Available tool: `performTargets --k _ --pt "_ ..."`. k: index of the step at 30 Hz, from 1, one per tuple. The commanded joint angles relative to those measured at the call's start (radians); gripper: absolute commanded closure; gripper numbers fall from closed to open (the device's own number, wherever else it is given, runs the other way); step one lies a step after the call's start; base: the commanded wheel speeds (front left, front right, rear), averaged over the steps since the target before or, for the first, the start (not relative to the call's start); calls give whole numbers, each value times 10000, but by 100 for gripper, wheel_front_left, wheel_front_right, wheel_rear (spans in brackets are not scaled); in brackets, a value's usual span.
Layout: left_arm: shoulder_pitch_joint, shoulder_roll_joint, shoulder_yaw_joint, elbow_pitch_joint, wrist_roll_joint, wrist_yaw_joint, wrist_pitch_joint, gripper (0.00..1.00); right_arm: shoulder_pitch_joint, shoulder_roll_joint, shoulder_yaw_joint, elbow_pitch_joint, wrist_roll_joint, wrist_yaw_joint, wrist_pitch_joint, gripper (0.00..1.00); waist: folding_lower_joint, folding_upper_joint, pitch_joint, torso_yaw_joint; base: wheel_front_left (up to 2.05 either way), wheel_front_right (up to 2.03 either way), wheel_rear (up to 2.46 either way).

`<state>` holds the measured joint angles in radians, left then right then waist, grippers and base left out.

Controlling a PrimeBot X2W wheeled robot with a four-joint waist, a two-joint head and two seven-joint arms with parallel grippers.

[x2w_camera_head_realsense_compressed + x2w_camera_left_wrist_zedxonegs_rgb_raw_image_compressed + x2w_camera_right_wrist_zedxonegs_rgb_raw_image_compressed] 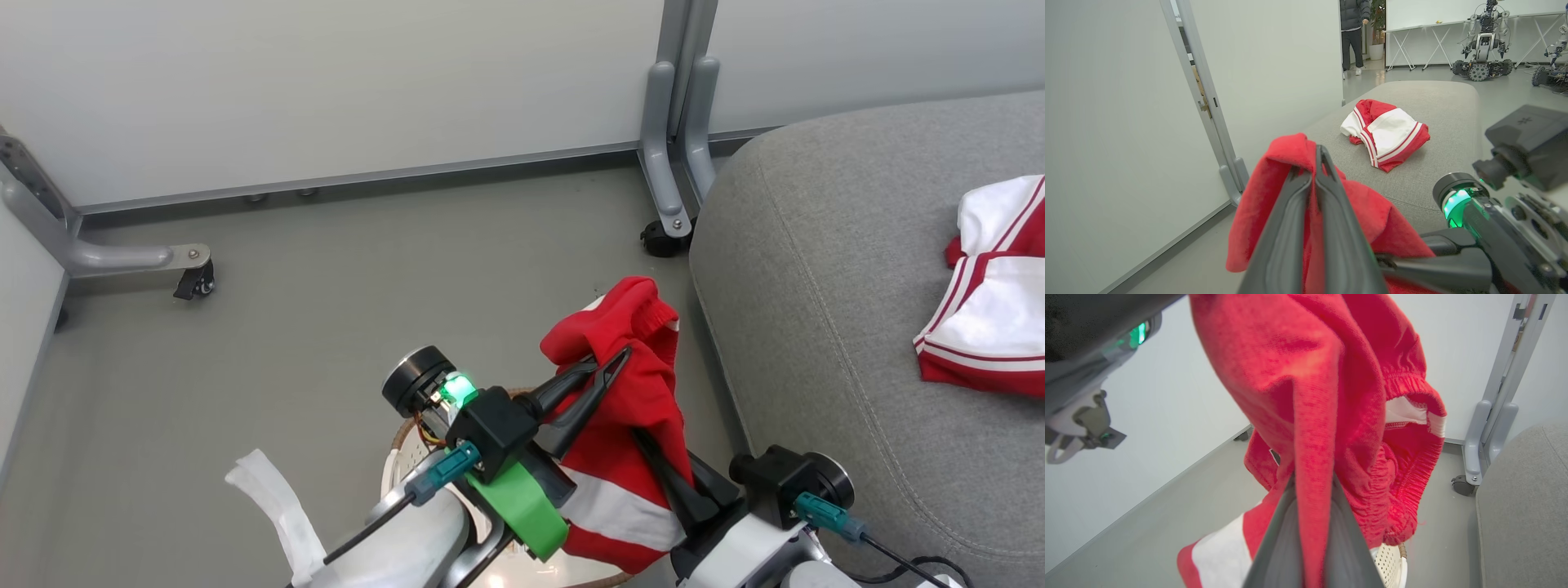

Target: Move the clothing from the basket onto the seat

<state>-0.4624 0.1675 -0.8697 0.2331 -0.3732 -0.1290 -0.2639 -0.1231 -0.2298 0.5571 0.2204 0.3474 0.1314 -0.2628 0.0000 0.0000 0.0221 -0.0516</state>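
L gripper (1315, 163), R gripper (1312, 490) pinch red garment (645, 392) over basket (1390, 561); 2nd garment (992, 302) on seat (816, 286), partition leg (660, 147) beside.

Left jaws, right jaws clamped (fingers (592, 400) converging)

Bright, even, diffuse light in all 3 views; the folded red-and-white garment (1386, 136) casts only a faint shadow on the light-grey fabric cushion (1453, 122). The small green lamp (459, 390) glares. In the right wrist view the near hanging red cloth (1310, 396) is blurred; wide-angle edges bend.
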Motion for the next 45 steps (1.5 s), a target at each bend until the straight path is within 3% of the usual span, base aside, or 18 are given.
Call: performTargets --k 1,4,5,6,7,35,45 --pt "101 22 45 60 31 1 -7 100 140 -5 -51 -34 -19 -14 -29 100 0 0 -24 -12 0 0 0" --pt "171 34 76 134 126 77 -7 100 182 25 -125 -22 29 -14 -29 100 0 0 -48 -30 0 0 0" --pt "189 20 117 124 169 111 -7 92 187 41 -126 -13 96 -14 -29 100 0 0 -51 -34 0 0 0" --pt "210 15 136 129 183 144 -7 55 165 45 -150 -18 118 -14 -29 100 0 0 -51 -40 0 0 0" --pt "236 31 151 164 231 190 -7 0 148 37 -168 -19 140 -14 -29 100 0 0 -53 -47 0 0 0" --pt "204 312 146 652 81 475 30 0 154 73 -320 -60 373 -14 -29 100 0 0 -103 -261 0 0 0" --pt "465 621 255 728 -130 605 47 0 -35 45 -893 -347 -180 -14 -31 100 0 0 216 -1046 0 0 0"
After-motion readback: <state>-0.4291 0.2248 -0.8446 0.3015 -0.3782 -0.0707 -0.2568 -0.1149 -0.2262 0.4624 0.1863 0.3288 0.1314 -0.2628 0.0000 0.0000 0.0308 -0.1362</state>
